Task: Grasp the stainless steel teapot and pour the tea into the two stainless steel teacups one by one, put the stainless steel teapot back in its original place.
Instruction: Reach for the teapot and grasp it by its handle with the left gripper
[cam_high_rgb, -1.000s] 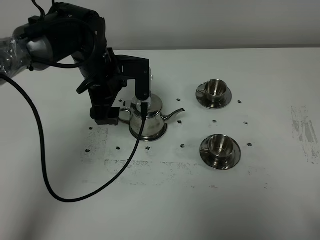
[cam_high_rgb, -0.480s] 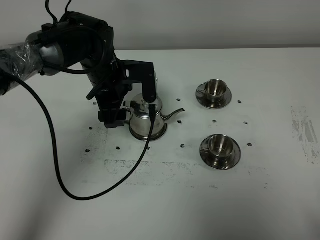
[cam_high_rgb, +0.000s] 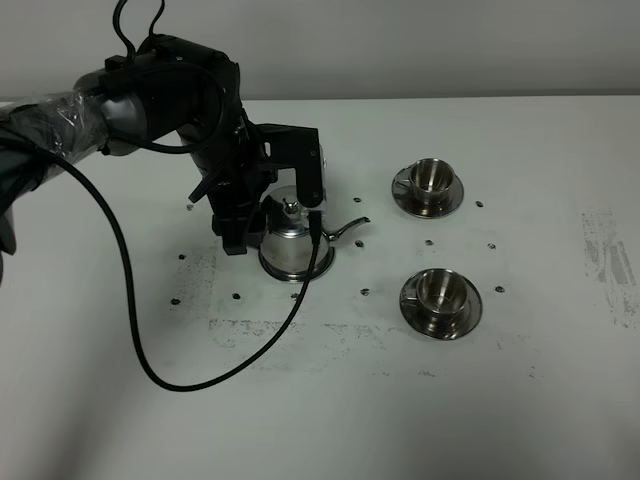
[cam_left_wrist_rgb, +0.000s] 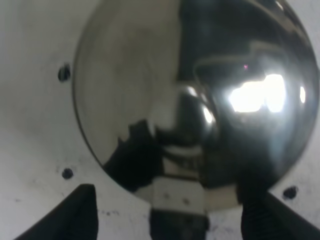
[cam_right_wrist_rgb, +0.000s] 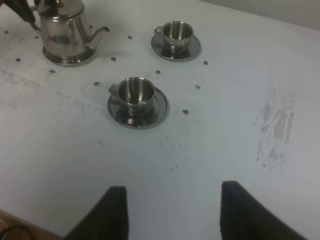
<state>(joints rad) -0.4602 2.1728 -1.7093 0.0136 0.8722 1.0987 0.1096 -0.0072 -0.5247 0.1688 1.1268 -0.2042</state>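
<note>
The stainless steel teapot (cam_high_rgb: 297, 238) stands on the table on its own flared base (cam_high_rgb: 300, 273), spout pointing right toward the cups. My left gripper (cam_high_rgb: 243, 226) hangs low over the pot's handle side. In the left wrist view the pot's domed lid (cam_left_wrist_rgb: 200, 100) fills the frame, and the open gripper (cam_left_wrist_rgb: 170, 217) has its fingers (cam_left_wrist_rgb: 80, 212) on either side of the handle (cam_left_wrist_rgb: 175, 197) without touching it. Two steel teacups on saucers stand to the right, one far (cam_high_rgb: 428, 180) and one near (cam_high_rgb: 440, 295). My right gripper (cam_right_wrist_rgb: 175, 215) is open and empty, above the table short of the near cup (cam_right_wrist_rgb: 132, 95).
A black cable (cam_high_rgb: 150, 370) loops over the table's front left. Small dark dots (cam_high_rgb: 365, 292) ring the pot and cups. A scuffed patch (cam_high_rgb: 605, 255) marks the right side. The right wrist view also shows the pot (cam_right_wrist_rgb: 65, 30) and the far cup (cam_right_wrist_rgb: 176, 34).
My left arm has moved right, bringing the gripper from beside the teapot to over its handle side. The teapot and cups have not moved.
</note>
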